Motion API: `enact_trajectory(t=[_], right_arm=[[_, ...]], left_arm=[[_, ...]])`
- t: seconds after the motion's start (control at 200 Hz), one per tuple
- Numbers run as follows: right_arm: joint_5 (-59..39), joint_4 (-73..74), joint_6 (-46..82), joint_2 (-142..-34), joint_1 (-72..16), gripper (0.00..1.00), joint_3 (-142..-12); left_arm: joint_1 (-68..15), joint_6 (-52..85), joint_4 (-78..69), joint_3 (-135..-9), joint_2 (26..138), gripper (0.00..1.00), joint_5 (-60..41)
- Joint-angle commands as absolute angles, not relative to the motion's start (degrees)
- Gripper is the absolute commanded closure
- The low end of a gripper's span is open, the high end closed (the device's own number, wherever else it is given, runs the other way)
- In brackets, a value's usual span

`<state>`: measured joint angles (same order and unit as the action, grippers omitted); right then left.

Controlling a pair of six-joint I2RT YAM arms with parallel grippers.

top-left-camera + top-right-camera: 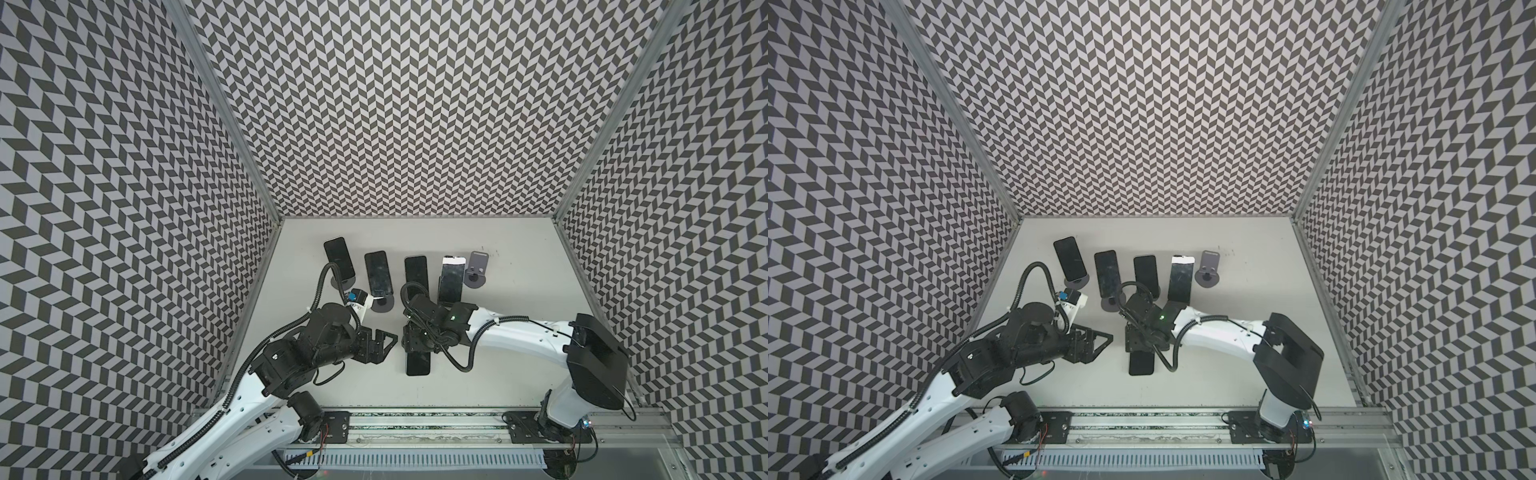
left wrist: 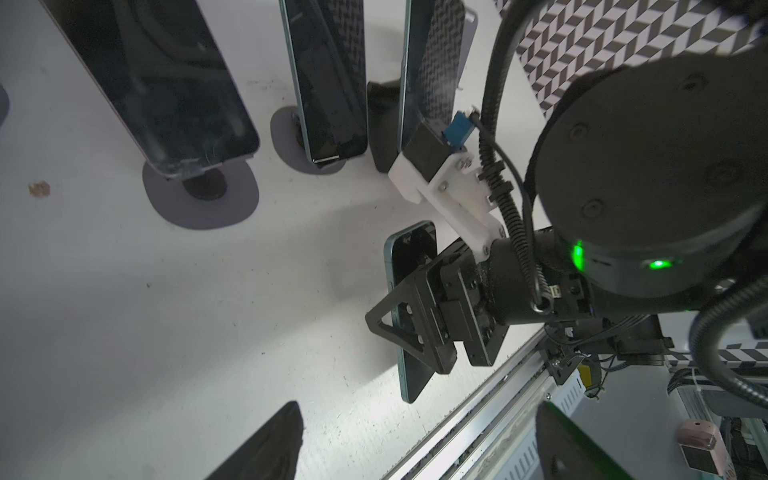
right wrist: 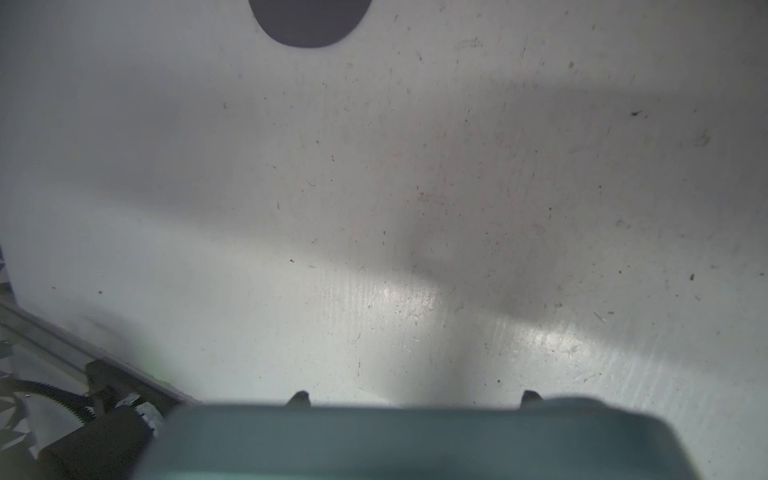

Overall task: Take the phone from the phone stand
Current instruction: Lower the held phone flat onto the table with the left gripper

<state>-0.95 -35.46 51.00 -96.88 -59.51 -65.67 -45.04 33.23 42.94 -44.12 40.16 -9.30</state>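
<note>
Phone (image 1: 417, 363) is pinched across its short side by right tool (image 1: 410, 345), middle of both top views, below row of stands (image 1: 381, 306). Long side is pointed up-down in frame. Left tool (image 1: 383, 345) is spread, empty, just left of phone. Empty stand (image 1: 477, 274) is seen up-right of phone.

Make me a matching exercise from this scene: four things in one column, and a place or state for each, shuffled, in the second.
Things
1. empty stand
2. white-topped phone
3. teal-edged phone
4. left gripper

Places or states
A. jaws open, nothing between them
B. propped up in the back row
C. right end of the row in both top views, nothing on it
D. clamped in the right gripper, off every stand

Pairs: 1-C, 2-B, 3-D, 4-A
</note>
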Motion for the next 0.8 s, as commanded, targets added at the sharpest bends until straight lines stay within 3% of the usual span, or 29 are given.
enact_trajectory(t=[0.0,0.796], right_arm=[[-1.2,-32.4,51.0,-98.7,-59.8,0.53,-68.0],[-1.6,-42.0,53.0,-109.3,-59.9,0.52,-77.9]], left_arm=[[-45.4,35.8,45.4,-42.7,40.0,0.12,-11.0],[-45.4,41.1,46.7,-33.5,30.1,0.12,-9.8]])
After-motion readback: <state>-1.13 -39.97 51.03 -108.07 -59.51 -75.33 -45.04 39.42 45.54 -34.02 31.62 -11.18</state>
